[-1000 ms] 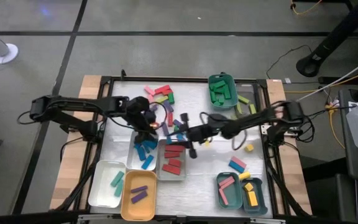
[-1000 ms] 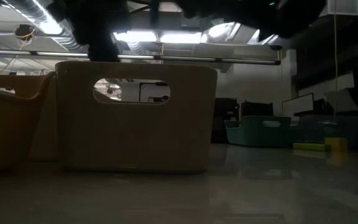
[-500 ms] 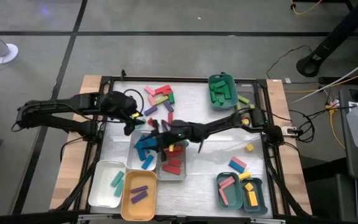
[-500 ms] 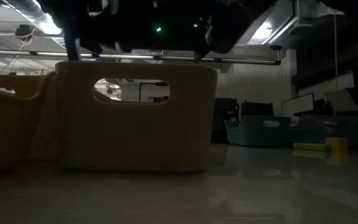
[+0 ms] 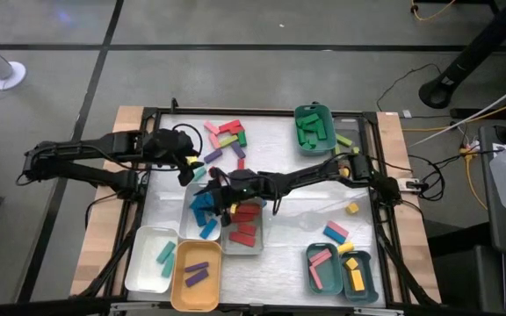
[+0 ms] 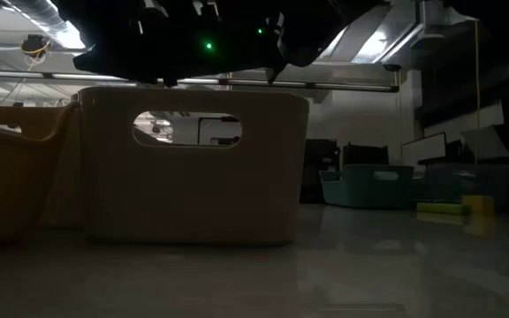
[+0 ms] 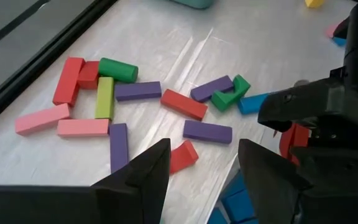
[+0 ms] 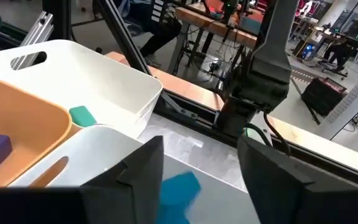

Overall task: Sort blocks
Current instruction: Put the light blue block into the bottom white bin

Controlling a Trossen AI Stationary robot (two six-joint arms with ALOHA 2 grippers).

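- Working over the table: two dark arms, left gripper (image 5: 191,169) hovering by the loose pile, right gripper (image 5: 220,198) reaching across to the middle trays.
- Lying loose ahead of the left gripper's spread fingers (image 7: 143,180), held empty: the blocks (image 7: 129,99), about fourteen showing in the left wrist view — four red, four purple, two pink, two green, one lime, one blue.
- Sitting in the white tray with blue blocks (image 5: 202,219): roughly five blue pieces, right under the right gripper.
- Showing between the right gripper's parted fingers (image 8: 140,163), untouched by either: one blue block (image 8: 179,188), just let go and falling toward the tray.
- Holding red pieces, about four: the grey tray (image 5: 244,230) alongside.
- Standing at the near left: white tray (image 8: 73,74) with two teal blocks, orange tray (image 5: 196,279) with two purple ones.
- Resting at the far edge: green tray (image 5: 314,128), full of green blocks, count unclear.
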